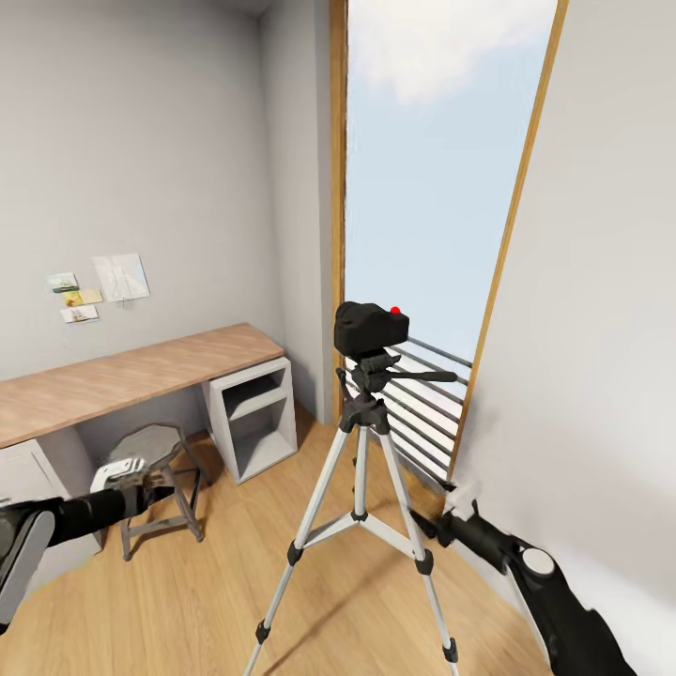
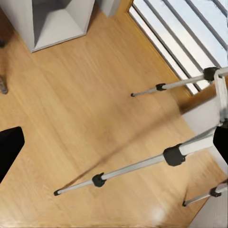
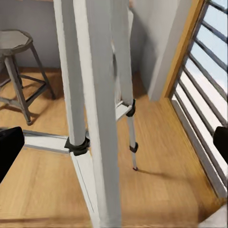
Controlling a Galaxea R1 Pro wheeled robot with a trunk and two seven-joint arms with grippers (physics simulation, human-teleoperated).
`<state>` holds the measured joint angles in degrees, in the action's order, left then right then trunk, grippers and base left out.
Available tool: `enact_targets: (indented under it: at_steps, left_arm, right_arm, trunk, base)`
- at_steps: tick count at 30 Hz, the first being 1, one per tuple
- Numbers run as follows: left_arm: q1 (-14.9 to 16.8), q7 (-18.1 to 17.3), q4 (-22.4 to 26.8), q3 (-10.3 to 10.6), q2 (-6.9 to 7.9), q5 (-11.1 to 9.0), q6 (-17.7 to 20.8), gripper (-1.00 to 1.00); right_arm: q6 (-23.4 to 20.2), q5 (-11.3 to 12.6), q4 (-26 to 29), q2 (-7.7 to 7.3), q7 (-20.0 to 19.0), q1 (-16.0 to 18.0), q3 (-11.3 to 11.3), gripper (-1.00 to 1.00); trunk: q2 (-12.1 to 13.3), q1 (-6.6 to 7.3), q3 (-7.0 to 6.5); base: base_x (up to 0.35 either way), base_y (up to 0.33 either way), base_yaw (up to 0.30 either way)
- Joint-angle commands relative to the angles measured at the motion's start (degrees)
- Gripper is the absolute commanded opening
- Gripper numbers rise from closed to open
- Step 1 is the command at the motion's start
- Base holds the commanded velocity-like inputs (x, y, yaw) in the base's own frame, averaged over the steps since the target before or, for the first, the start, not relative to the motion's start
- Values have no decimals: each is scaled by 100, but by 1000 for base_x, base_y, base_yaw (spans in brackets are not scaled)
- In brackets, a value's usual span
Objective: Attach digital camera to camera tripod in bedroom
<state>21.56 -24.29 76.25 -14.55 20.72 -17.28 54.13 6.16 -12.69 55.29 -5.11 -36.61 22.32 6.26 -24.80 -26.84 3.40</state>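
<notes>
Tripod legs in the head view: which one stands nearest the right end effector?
The camera tripod's leg on the window side; the right end effector sits beside its black joint, unlike the others.

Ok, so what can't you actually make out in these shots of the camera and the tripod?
- Head view: the joint between digital camera and camera tripod head is too small to judge as locked.
- Head view: the nearest tripod foot is cut off by the bottom edge.
- Head view: the wall photos are too small to read.
- Wrist views: tool opening unclear.

One camera (image 1: pixel 370 328), one tripod (image 1: pixel 361 488), one stool (image 1: pixel 155 479)
</notes>
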Motion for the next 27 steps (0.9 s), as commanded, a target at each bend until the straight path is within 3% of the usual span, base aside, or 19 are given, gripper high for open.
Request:
enact_targets:
  at_steps: [1,5,7,9,13,14,19,20,22,23,27]
  left_arm:
    - [-91,-34,-83,-27,0,7,-56,100]
    - [-403,-33,-306,-109,-4,6,-290,100]
    - [-764,-32,-541,-186,-9,0,-521,100]
    - [-886,-34,-638,-207,-11,-3,-608,100]
    - [-1330,-33,-1194,-258,-15,-13,-983,100]
    - [-1564,-32,-1843,-279,-54,-16,-1369,100]
    - [-1716,-32,-2952,-294,-118,-15,-2096,100]
    - [-1787,-32,-4219,-306,-149,-23,-3068,100]
    - [-1800,-32,-4569,-308,-155,-26,-3372,100]
    - [-1816,-32,-5171,-311,-164,-29,-3861,100]
    - [-1820,-29,-5310,-306,-175,-20,-3968,100]
  right_arm:
    - [37,-59,31,-2,-23,-83,107,100]
    - [27,-56,106,-10,-24,-340,366,100]
    - [22,-57,205,-9,-27,-619,550,100]
    - [21,-57,232,-5,-26,-743,589,100]
    - [45,-83,267,22,-5,-1400,678,100]
    - [80,-131,245,59,69,-1896,697,100]
    - [112,-228,226,94,235,-2396,699,100]
    - [136,-331,216,114,352,-2693,700,100]
    - [141,-352,214,118,372,-2773,697,100]
    - [165,-374,210,126,399,-2940,688,100]
    - [168,-385,200,144,402,-3011,689,100]
  trunk:
    - [-12,-4,12]
    - [-12,-4,12]
    - [-12,-4,12]
    - [-12,-4,12]
    - [-12,-4,12]
    - [-12,-4,11]
    - [-12,-4,4]
    - [-12,-4,4]
    - [-12,-4,3]
    - [-12,-4,3]
    - [-12,-4,3]
  base:
    - [0,0,0]
    - [0,0,0]
    - [0,0,0]
    - [0,0,0]
    - [0,0,-1]
    - [0,0,-55]
    - [0,0,-79]
    - [0,0,-23]
    - [0,0,-16]
    - [0,0,-4]
    - [0,0,-2]
